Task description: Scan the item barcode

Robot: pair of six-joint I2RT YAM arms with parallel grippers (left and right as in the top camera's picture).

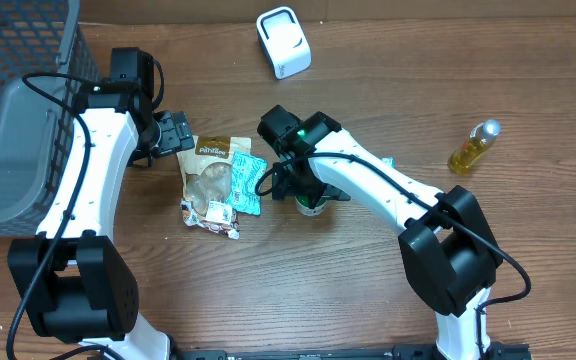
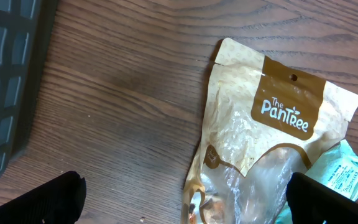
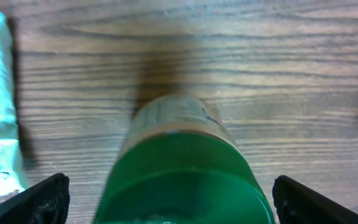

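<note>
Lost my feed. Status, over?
Left gripper open, over pouch edge. Right gripper open, astride green-lidded jar, not gripping. Scanner far back, untouched. Teal packet beside jar.

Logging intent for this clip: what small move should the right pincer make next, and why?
Probably close the right pincer on the green-capped container: its open fingers stand either side of the cap with gaps showing, so nothing is held yet and the barcode cannot be turned toward the white scanner.
</note>
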